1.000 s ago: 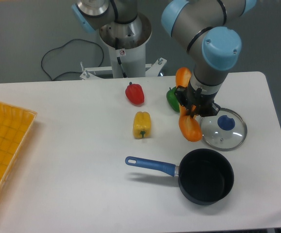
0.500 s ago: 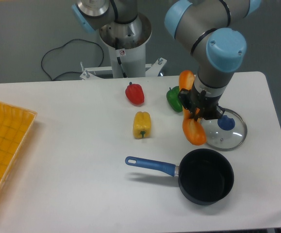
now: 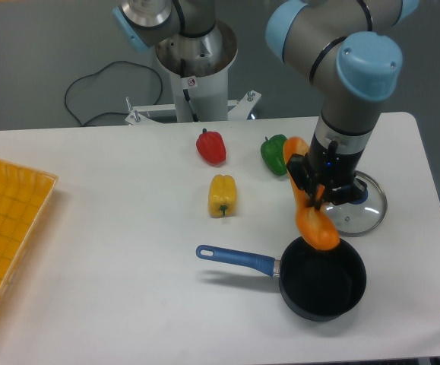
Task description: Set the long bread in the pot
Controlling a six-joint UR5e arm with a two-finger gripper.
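- Black two-finger gripper [image 3: 316, 186] is clamping its fingers on the long glossy orange bread loaf [image 3: 311, 212]
- The loaf is hanging tilted, lower end over the rim of the round black blue-handled pot [image 3: 322, 285]

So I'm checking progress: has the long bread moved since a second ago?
Yes. The long bread, held by the gripper, has shifted toward the pot; its lower end now overlaps the rim.

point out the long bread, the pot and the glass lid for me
long bread [image 3: 316, 228]: fixed camera view, on its lower end, over the pot's rim
pot [image 3: 341, 303]: fixed camera view, on its black front wall
glass lid [image 3: 369, 209]: fixed camera view, on the clear glass right of the knob
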